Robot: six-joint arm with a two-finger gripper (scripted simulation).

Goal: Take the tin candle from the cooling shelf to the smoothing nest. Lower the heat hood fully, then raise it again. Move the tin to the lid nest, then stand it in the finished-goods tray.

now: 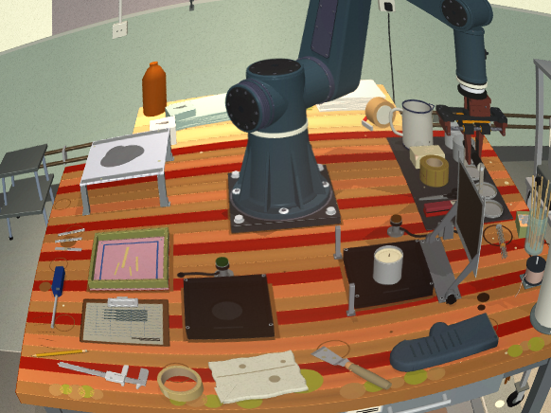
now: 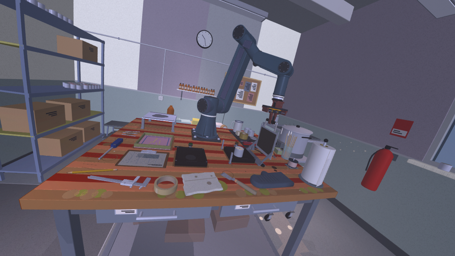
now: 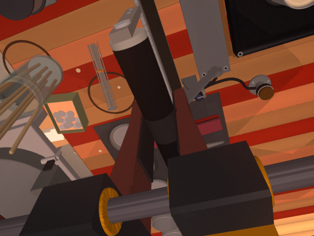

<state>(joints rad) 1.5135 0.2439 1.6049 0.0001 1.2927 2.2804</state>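
Note:
The heat hood's handle bar (image 3: 154, 106) is partly hidden between my fingers in the wrist camera. My gripper (image 1: 473, 147) has closed on that handle at the top edge of the raised hood (image 1: 468, 213), which stands tilted up on its hinge arms. The tin candle (image 1: 388, 264) stands upright on the dark smoothing nest (image 1: 387, 274) just left of the hood. The second dark nest (image 1: 228, 308) lies empty further left. The pink green-rimmed tray (image 1: 128, 259) sits near the table's left side, and the white cooling shelf (image 1: 127, 158) stands behind it.
The robot's base (image 1: 281, 180) occupies the table's middle. A dark mat behind the hood holds a mug (image 1: 416, 122), tape roll (image 1: 434, 169) and lids. A glass of sticks (image 1: 537, 222), oven mitt (image 1: 442, 342), scraper (image 1: 352, 367), cloth (image 1: 258, 376) and clipboard (image 1: 125, 322) lie around.

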